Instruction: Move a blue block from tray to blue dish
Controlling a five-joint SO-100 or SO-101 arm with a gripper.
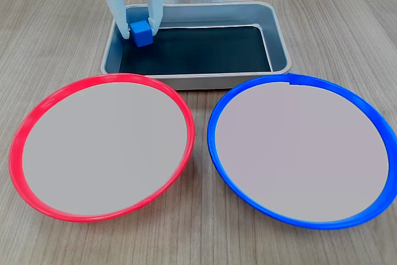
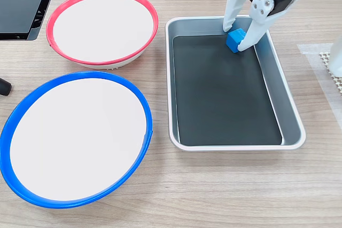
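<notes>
The end effector point(image 1: 139, 34) stands inside the tray point(image 1: 280, 43), its two white fingers point(image 2: 230, 12) reaching down on either side of the blue block point(image 1: 141, 33). In both fixed views the fingers press against opposite faces of the block, so the end effector is judged clamped on it. The block sits in the corner of the tray nearest the arm's base, close to the walls, which explains the steep, near-vertical approach: the raised walls leave no room to come in from the side.

In a fixed view the block point(image 2: 235, 40) appears slightly tilted and possibly just clear of the dark base; whether it is lifted or resting cannot be settled from these pictures.

The blue dish point(image 2: 140, 105) lies on the wooden counter point(image 2: 224, 185) just beside the long side of the tray, with the red-rimmed dish point(image 2: 154, 22) next to it. Both dishes are bare inside. The dishes stand near the tray so that the carry is short.

Judgement: the grasp is made and the lift is the step in hand. The block must clear the tray wall before travel towards the blue dish; a shallow lift risks knocking it loose on the rim
</notes>
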